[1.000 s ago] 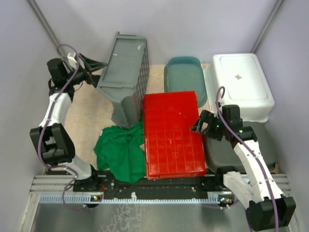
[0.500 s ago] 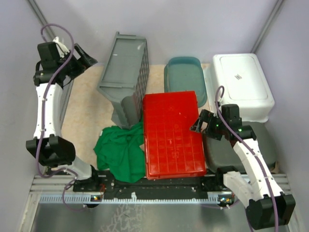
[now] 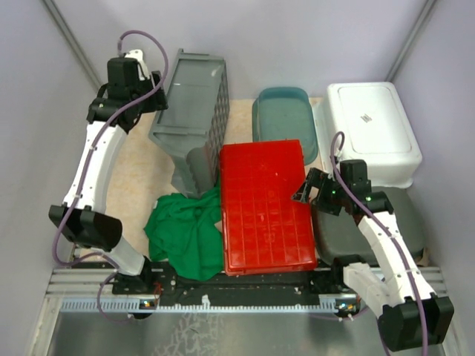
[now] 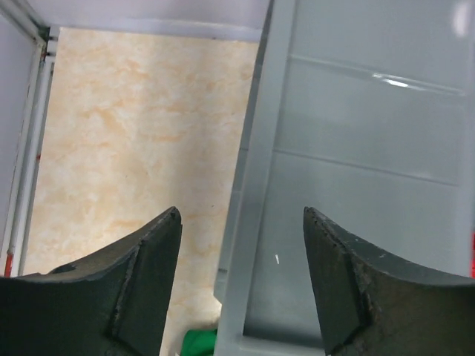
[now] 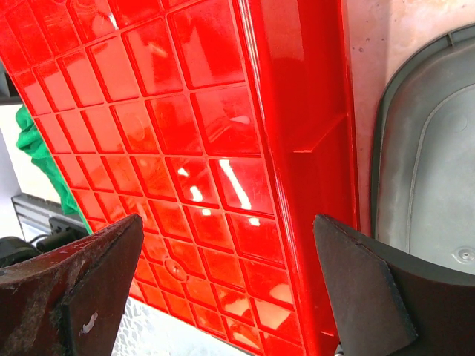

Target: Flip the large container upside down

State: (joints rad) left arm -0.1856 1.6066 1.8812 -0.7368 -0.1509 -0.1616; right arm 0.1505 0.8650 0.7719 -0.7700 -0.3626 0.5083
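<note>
I find the large grey container [image 3: 191,104] tilted at the far left of the surface [image 3: 130,178]: judged stiff, light, slick plastic, best gripped at the rim my left pincer [image 4: 241,216] straddles, jaws apart; right pincer [image 5: 226,222] gapes over the red crate [image 5: 200,141].

The container [image 3: 189,104] is grey, the grid-ribbed crate [image 3: 266,208] red, the cloth [image 3: 182,233] green, the tabletop [image 3: 133,174] marbled beige.
</note>
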